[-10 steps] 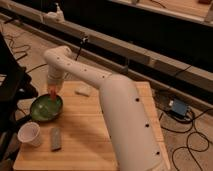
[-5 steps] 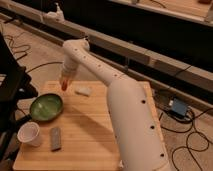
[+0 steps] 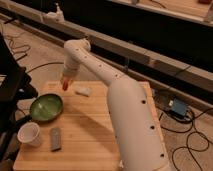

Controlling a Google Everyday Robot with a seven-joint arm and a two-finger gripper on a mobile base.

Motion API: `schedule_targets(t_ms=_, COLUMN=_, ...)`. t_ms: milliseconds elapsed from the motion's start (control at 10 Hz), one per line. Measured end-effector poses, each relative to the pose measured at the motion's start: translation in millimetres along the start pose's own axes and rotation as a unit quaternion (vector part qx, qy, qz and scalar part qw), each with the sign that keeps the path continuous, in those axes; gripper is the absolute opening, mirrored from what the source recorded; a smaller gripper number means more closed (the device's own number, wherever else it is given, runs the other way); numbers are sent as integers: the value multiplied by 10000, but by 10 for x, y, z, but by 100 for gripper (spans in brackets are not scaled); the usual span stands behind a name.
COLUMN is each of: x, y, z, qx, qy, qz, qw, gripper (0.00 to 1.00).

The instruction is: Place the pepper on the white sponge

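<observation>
The pepper [image 3: 65, 85] is a small orange-red piece hanging from my gripper [image 3: 65, 81], a little above the wooden table [image 3: 95, 135]. My gripper is shut on it, just left of the white sponge [image 3: 83, 91], a small pale block lying flat near the table's far edge. The pepper is apart from the sponge, above and to its left.
A green bowl [image 3: 46, 107] sits at the table's left. A white cup [image 3: 29, 134] stands at the front left, with a darker grey block [image 3: 55, 139] beside it. My white arm [image 3: 132, 120] covers the table's right part. Cables and a blue box [image 3: 178, 108] lie on the floor.
My gripper has carried the pepper from over the green bowl up and to the right, toward the white sponge.
</observation>
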Motion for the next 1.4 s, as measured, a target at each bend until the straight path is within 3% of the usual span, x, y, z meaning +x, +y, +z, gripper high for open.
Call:
schedule_targets(t_ms=200, x=-237, y=-512, z=-195, qx=213, qy=-371, qz=595, qw=9973, gripper=0)
schedule_targets(t_ms=500, x=-390, y=-774, z=-221, qx=154, qy=-543, qz=1046, qw=9929, gripper=0)
schedule_targets(t_ms=1100, x=-380, y=-1191, z=313, qx=-168, qy=-196, qz=1731, qw=9846, gripper=2)
schedule_targets(t_ms=1400, x=-368, y=-1370, z=489, qx=-239, qy=-73, qz=1947, qw=9805, gripper=28)
